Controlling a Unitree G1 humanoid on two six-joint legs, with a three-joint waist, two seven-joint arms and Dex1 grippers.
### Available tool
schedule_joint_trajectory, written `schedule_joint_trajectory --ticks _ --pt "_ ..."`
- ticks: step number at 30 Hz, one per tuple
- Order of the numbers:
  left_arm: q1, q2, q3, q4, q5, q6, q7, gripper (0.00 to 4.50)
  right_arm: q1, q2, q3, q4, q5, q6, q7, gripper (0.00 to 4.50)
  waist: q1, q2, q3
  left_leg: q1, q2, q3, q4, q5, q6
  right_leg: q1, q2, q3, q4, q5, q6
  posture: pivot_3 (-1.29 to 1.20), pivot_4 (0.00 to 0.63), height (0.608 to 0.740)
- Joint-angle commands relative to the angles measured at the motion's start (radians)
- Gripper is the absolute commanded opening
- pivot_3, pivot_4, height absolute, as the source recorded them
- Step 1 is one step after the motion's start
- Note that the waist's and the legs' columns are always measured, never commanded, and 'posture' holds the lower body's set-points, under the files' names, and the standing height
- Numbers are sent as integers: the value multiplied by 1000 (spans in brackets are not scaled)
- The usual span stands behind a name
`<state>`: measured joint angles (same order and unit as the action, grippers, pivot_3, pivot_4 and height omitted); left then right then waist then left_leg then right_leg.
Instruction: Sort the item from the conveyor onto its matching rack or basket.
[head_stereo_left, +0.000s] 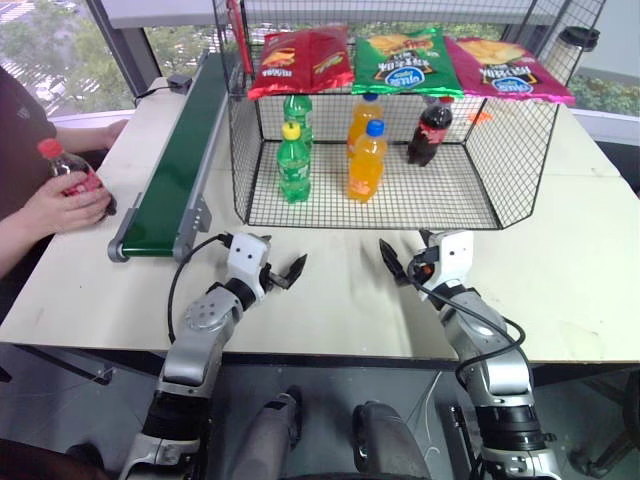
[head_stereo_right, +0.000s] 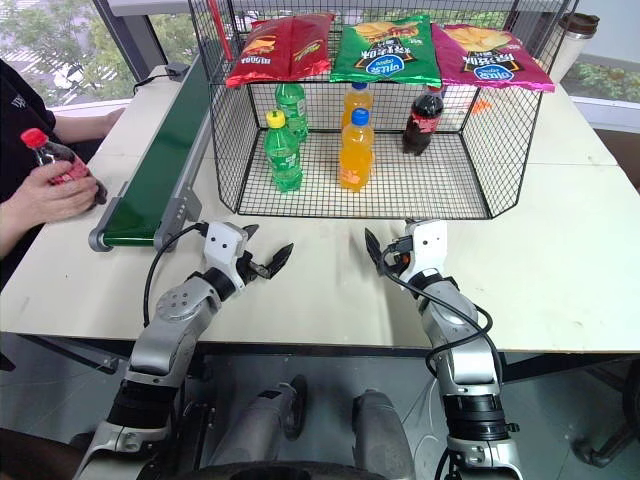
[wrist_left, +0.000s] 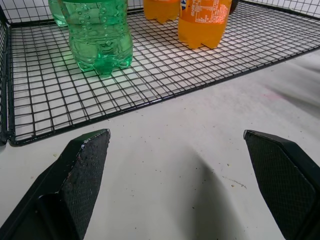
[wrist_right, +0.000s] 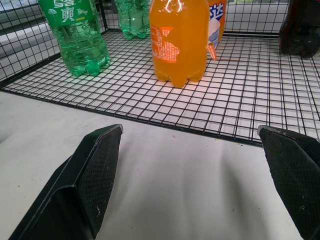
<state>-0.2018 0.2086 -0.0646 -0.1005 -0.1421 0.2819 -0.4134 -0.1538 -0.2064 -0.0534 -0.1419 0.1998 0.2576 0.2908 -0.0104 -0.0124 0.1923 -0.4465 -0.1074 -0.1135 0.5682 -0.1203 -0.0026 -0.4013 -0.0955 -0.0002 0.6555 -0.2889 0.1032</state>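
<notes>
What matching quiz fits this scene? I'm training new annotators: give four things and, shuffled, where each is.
Things:
1. cola bottle with red cap
2. red crisp bag
3. front orange soda bottle
4. left gripper

Places:
A. lying on top of the black wire basket
B. standing inside the wire basket
C. open, above the white table in front of the basket
D. in a person's hand, beside the conveyor

Pairs: 1-D, 2-A, 3-B, 4-C
</notes>
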Motion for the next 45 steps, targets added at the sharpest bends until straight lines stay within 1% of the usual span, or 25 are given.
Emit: schedule_joint_trajectory --ticks 1,45 --pt "-2 1 -1 -41 -12 -16 -9 4500 -2 -4 -5 -20 3 -5 2 4424 0 0 0 0 0 0 0 0 0 0 0 0 0 0 0 0 150 738" --pt "-3 11 -17 -32 13 -34 -6 4500 -5 -11 -5 -15 -2 -9 7 4424 0 0 0 0 0 0 0 0 0 0 0 0 0 0 0 0 150 738"
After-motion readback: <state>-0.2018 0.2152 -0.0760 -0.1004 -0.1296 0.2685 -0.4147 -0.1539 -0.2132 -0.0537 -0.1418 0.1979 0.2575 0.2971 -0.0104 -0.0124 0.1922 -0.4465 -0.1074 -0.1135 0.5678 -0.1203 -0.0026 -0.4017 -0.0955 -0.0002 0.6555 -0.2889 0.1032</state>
